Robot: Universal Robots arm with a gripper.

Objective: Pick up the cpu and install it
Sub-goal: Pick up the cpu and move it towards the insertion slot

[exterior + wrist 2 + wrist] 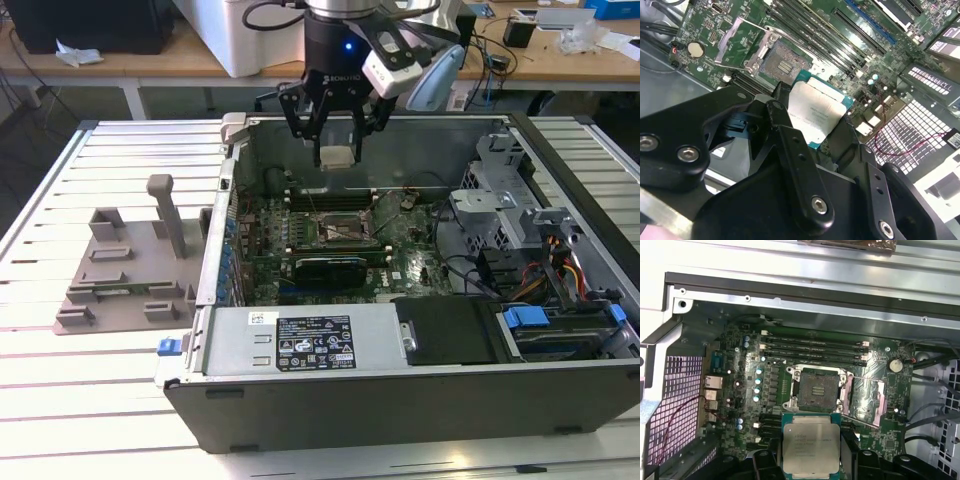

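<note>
Slatted metal table (100, 400); wooden workbench (130, 60) behind, cluttered; dark floor (30, 120), perhaps.

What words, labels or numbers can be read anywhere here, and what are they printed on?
None is legible; every marking is too small or blurred.
On the cpu, held in the jaws: faint lines of print on its metal top.
On the power supply: a black label with white print, and a small white sticker.
On the motherboard: tiny markings.

Exterior view looking down on computer case (400, 410), 2 wrist views near its motherboard (740, 390)
</note>
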